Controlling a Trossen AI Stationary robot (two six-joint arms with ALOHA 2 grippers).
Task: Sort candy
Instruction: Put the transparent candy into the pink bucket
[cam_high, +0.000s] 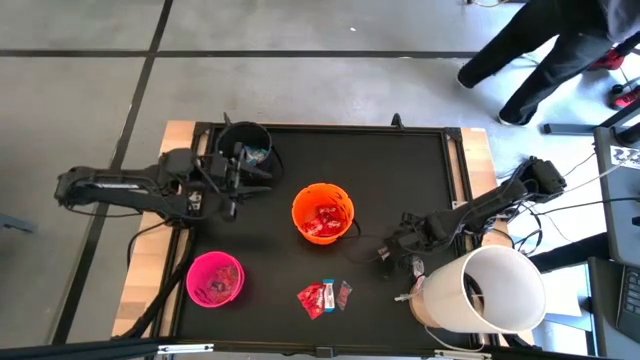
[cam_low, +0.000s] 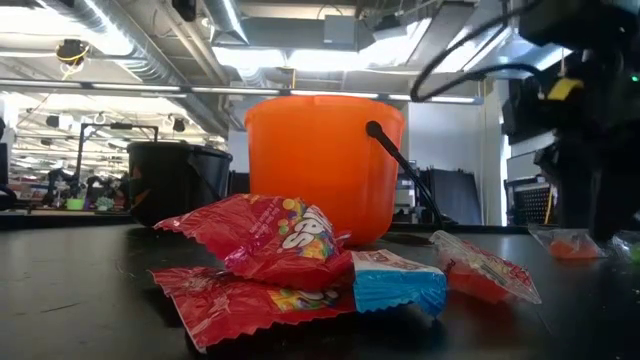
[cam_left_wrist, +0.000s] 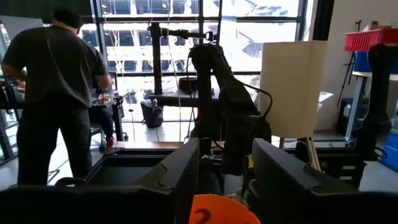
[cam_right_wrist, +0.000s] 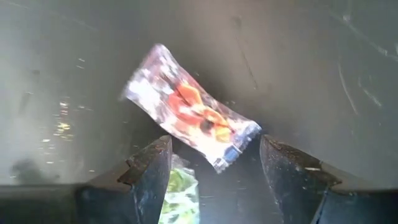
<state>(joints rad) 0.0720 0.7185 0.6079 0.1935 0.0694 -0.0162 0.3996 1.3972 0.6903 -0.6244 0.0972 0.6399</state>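
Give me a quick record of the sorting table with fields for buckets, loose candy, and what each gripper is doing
Buckets: orange bucket mid-table holding red packets; pink bucket at the near left; black bucket at the far left.
Loose candy: small pile of red packets with a blue-and-white bar near the front edge; clear wrapper with orange sweets lying on the mat.
Left gripper: beside the black bucket, open, empty.
Right gripper: low over the clear wrapper, open, nothing gripped.
Other: large white cylinder at the right edge.
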